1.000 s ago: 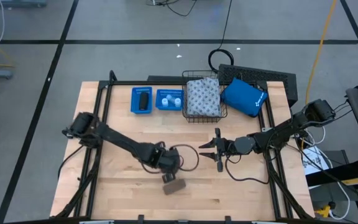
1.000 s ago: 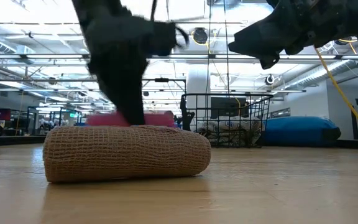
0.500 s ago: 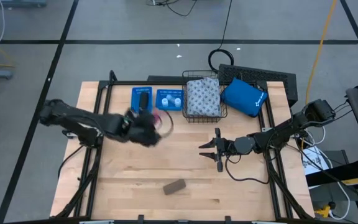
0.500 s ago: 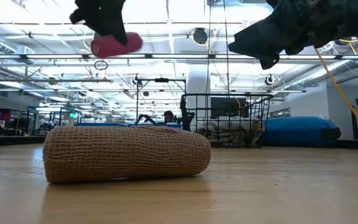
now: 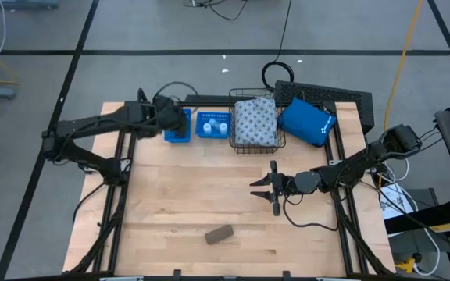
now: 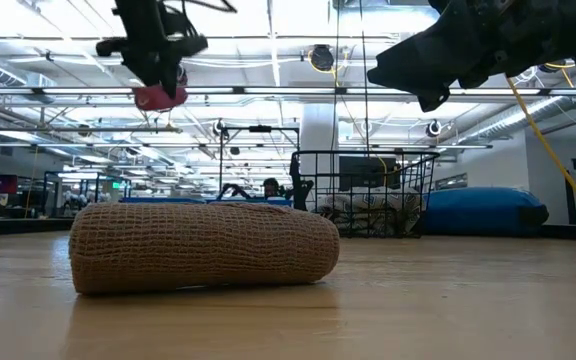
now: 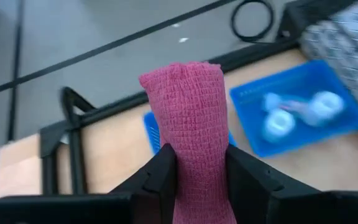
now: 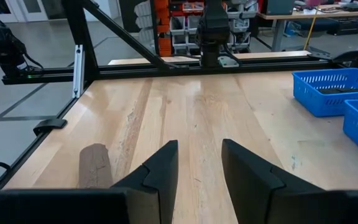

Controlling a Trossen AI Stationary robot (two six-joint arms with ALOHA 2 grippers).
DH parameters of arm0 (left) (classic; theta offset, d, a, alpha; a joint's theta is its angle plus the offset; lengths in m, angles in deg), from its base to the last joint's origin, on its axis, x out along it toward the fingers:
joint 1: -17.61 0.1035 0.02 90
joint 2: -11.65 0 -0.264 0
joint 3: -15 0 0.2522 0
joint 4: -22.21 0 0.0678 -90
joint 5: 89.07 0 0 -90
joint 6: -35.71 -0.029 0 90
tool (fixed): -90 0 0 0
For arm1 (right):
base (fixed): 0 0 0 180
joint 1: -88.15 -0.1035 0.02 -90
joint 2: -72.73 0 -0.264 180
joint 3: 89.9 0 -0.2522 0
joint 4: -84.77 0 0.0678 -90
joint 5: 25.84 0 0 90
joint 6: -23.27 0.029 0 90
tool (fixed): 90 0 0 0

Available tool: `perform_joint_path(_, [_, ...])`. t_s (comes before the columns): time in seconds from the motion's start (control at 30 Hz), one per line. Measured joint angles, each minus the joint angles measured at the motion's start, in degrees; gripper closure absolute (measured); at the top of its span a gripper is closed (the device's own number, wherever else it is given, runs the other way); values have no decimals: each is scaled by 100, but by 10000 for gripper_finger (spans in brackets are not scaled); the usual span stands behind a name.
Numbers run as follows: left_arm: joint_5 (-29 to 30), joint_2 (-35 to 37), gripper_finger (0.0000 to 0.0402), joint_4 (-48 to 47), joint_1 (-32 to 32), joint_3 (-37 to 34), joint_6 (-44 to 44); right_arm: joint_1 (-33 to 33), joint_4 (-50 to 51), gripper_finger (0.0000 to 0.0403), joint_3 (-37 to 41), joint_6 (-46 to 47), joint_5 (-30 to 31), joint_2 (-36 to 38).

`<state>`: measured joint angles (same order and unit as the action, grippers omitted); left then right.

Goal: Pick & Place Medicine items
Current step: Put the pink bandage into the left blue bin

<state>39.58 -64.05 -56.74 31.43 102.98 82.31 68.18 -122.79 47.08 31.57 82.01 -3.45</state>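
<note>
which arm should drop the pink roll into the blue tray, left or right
Left. The left gripper already clamps the pink roll and hovers over the blue tray. The right gripper waits open at mid-table.

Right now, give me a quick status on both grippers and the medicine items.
Left gripper shut on pink roll, above the left blue tray. Right gripper open, idle mid-table. Brown roll waits near front edge.

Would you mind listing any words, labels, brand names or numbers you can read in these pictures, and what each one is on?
None can be read.
Blue pouch: a small white mark, too small to read.
Blue tray holding the two white bottles: a row of slots along its rim, no text visible.
Pink roll in the left gripper, brown roll and patterned pack: no text visible.
</note>
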Motion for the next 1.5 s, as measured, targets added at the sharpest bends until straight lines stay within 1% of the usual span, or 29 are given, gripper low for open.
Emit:
perform_joint_path(0.17, [-37,-251,282,165,788,0,-428,-2,15,287,0,0,0,0])
perform_joint_path(0.33, [-46,-700,282,234,1339,-44,-466,-1,44,287,0,0,0,0])
perform_joint_path(0.4, [30,-893,282,323,1498,-168,-406,0,42,287,0,0,0,-2])
perform_joint_path(0.5, [171,-1166,282,702,1716,-457,-340,-1,42,287,0,0,0,-2])
perform_joint_path(0.57, [71,-1353,282,1006,1840,-649,-295,0,42,287,0,0,0,-2])
perform_joint_path(0.6, [-78,-1447,282,1178,1891,-738,-295,0,42,287,0,0,0,-2])
perform_joint_path(0.67, [-375,-1644,282,1454,1966,-857,-302,-1,42,287,0,0,0,-2])
perform_joint_path(0.73, [-507,-1844,282,1631,1991,-905,-305,0,42,287,0,0,0,-2])
perform_joint_path(1.0, [-647,-2439,282,1871,1957,-905,-283,0,42,287,0,0,0,-2])
perform_joint_path(1.3, [-667,-2597,282,1818,1966,-905,-93,0,42,287,0,0,0,-2])
perform_joint_path(1.43, [-670,-2597,282,1498,1983,-903,115,-1,42,287,0,0,0,-2])
perform_joint_path(1.5, [-765,-2597,282,1336,2004,-903,151,0,42,287,0,0,0,-2])
